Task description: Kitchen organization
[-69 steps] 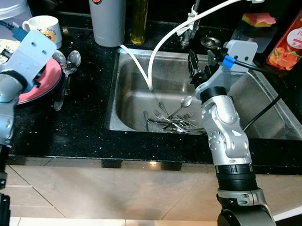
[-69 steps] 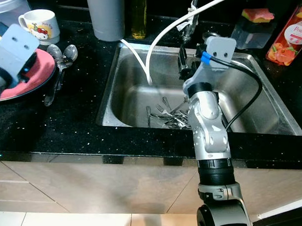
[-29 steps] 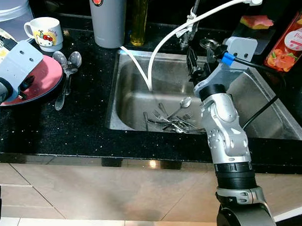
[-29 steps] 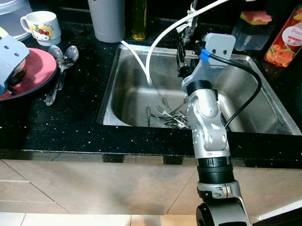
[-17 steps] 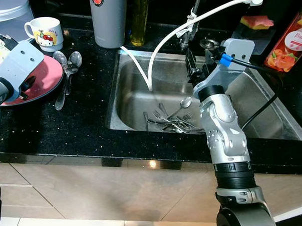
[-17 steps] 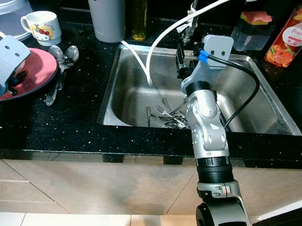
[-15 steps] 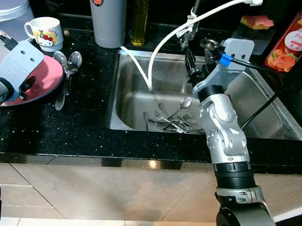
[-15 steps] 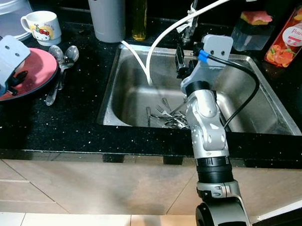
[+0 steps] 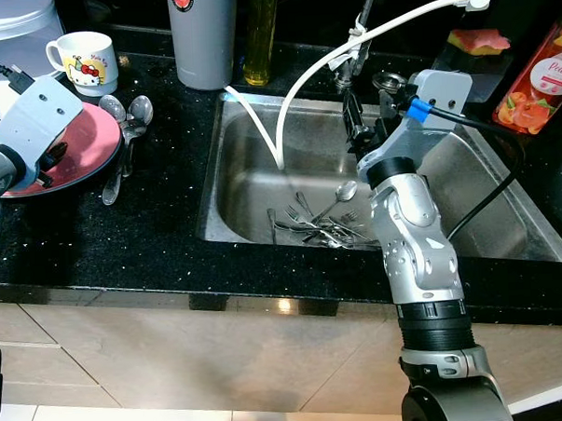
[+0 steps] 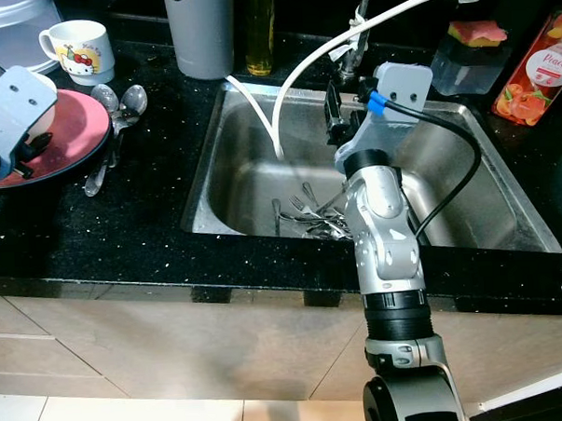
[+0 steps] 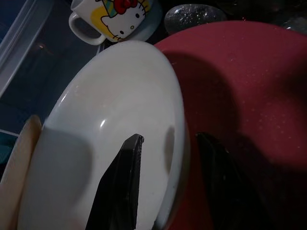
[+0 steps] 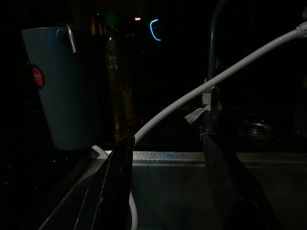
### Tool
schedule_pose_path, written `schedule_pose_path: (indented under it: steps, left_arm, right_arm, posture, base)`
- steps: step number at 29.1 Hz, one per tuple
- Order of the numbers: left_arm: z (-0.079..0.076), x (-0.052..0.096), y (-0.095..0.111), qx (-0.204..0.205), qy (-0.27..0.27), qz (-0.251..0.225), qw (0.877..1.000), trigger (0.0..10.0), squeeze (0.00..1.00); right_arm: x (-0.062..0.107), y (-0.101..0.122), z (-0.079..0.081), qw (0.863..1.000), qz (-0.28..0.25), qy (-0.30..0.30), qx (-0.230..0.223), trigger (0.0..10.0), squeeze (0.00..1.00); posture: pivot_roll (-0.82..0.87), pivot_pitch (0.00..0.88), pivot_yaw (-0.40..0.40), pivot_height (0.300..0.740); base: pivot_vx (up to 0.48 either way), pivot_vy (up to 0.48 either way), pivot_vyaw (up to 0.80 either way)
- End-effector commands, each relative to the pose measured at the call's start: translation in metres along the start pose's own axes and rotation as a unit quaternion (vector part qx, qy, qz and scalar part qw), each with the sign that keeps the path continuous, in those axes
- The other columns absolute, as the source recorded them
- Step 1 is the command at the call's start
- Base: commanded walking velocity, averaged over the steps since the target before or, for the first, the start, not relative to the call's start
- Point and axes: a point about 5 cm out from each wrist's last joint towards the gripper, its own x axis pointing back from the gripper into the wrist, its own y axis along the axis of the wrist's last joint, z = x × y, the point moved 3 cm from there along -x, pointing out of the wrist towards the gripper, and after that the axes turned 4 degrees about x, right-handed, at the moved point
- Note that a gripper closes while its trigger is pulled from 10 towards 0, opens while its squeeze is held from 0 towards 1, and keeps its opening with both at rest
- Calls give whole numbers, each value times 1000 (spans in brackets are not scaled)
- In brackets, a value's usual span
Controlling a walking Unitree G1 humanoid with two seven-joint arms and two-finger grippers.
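Note:
My left gripper (image 11: 170, 139) is at the far left of the counter, open around the rim of a white plate (image 11: 105, 124). One finger lies on the plate's face and the other is past its edge. The plate is tilted, above a red plate (image 9: 84, 149) on the black counter. My right gripper (image 9: 368, 123) hangs open and empty over the steel sink (image 9: 250, 147), near the tap (image 9: 354, 63). Several forks and spoons (image 9: 319, 226) lie in the sink bottom. More spoons (image 9: 128, 119) lie beside the red plate.
A cartoon mug (image 9: 80, 59) stands behind the red plate. A grey tumbler (image 9: 202, 37) and an oil bottle (image 9: 259, 34) stand at the sink's back left. A white hose (image 9: 312, 69) arcs into the sink. A sponge (image 9: 479, 41) and juice carton (image 9: 541, 78) sit back right.
My left gripper has drawn back to the left with the plate, uncovering more of the red plate. My right gripper has drifted slightly left over the sink.

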Motion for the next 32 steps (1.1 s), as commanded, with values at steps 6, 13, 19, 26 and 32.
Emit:
schedule_pose_path:
  steps: [6, 13, 19, 26, 32]
  left_arm:
    - [-10, -2, -11, 5, -21, 20, 1000, 10000, 0]
    - [-10, -3, -13, 6, -20, 23, 1000, 10000, 0]
    - [-9, -3, -13, 6, -20, 23, 1000, 10000, 0]
    - [-9, -3, -13, 6, -20, 23, 1000, 10000, 0]
    - [-9, -3, -13, 6, -20, 23, 1000, 10000, 0]
  right_arm:
    - [-3, 3, -2, 1000, -4, -1, 4, 10000, 0]
    - [-3, 5, -3, 1000, -7, -5, 3, 10000, 0]
    - [-3, 5, -4, 1000, -7, -6, 4, 10000, 0]
    - [-4, 4, -2, 1000, -7, -4, 2, 10000, 0]
    - [-4, 2, -1, 1000, -4, -1, 1, 10000, 0]
  posture:
    - [304, 101, -122, 740]
    - [297, 93, -113, 740]
    - [301, 96, -116, 740]
    - [315, 100, -114, 740]
    - [319, 95, -120, 740]
  base:
    - [0, 0, 0]
    - [0, 0, 0]
    - [0, 0, 0]
    - [0, 0, 0]
    - [0, 0, 0]
